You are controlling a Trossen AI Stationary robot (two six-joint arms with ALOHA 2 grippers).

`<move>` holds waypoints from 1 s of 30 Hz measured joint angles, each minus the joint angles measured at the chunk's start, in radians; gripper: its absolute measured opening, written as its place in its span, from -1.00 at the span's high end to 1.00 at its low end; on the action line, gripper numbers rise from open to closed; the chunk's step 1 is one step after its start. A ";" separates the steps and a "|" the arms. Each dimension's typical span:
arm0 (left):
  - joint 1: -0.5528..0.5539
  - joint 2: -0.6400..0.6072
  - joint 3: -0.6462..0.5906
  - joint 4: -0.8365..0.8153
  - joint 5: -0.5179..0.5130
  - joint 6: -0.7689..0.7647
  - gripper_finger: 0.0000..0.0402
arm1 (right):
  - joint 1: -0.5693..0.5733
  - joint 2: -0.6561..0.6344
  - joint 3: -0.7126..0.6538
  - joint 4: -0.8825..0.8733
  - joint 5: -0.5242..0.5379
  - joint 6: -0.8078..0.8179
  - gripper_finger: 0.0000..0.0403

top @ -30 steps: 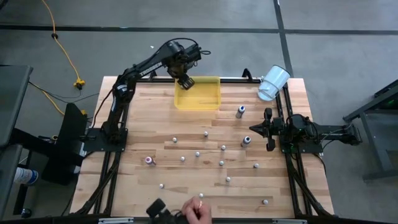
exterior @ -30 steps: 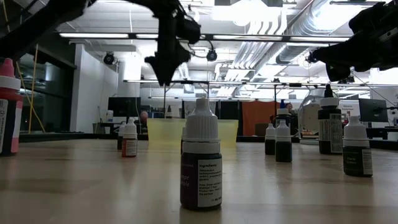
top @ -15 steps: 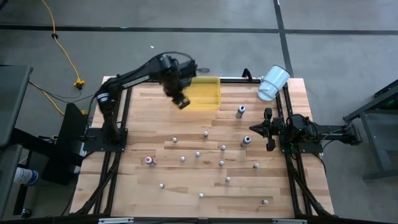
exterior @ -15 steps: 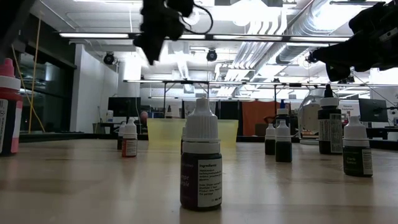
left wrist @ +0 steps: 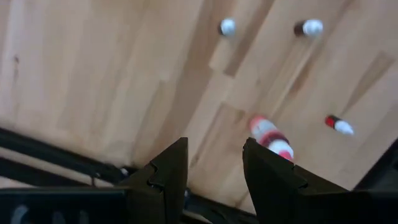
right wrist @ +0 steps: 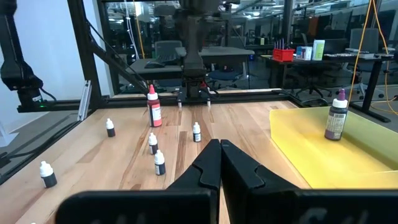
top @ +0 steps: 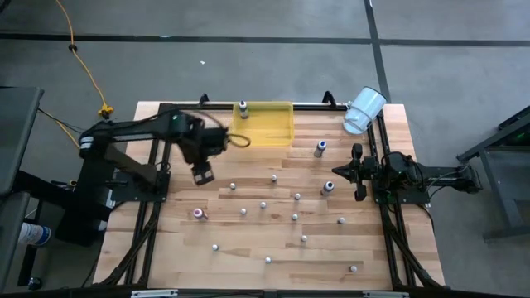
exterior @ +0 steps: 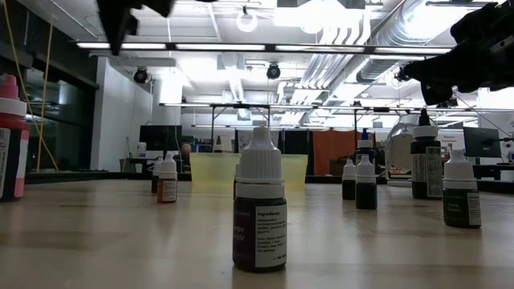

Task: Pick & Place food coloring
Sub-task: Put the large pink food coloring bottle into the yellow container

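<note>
1. Food coloring bottles stand scattered over the wooden bench [top: 174, 248]; in the low view the nearest is a dark bottle [exterior: 259, 210] with a white cap, its label legible there and nowhere else; the high view shows most of these bottles only as pale dots.

2. At that view's left edge stands a taller red bottle [exterior: 11, 138]; the left wrist view shows a red-and-white bottle [left wrist: 271, 137] just beyond the left tool's fingers.

3. Left tool [top: 203, 173] hangs above the bench's left half, clear of the bottles; the left wrist view shows its two fingers [left wrist: 166, 174] parted with nothing between them; the low view catches only a dark piece of that arm at the top.

4. Right tool [top: 358, 172] waits at the bench's right edge; the right wrist view shows its fingers [right wrist: 208, 168] pressed together, empty.

5. Farther back, the yellow tray [top: 277, 136] sits at the far edge; one bottle [top: 243, 108] stands in its corner; the right wrist view shows that bottle as purplish [right wrist: 336, 122], upright inside the tray; the low view shows only the tray's pale wall.

6. White cup [top: 365, 109] lies tipped at the far right corner, seen from above.
</note>
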 joint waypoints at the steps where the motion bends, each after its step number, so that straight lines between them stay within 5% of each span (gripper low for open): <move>1: -0.022 -0.021 -0.021 0.000 0.006 -0.042 0.28 | 0.000 0.000 0.000 0.000 0.000 0.000 1.00; 17: -0.368 -0.138 -0.222 0.008 -0.019 -0.663 0.28 | 0.000 0.000 0.000 0.000 0.000 0.000 1.00; 30: -0.500 -0.058 -0.270 0.249 0.028 -0.838 0.28 | 0.000 0.000 0.000 0.000 0.000 0.000 1.00</move>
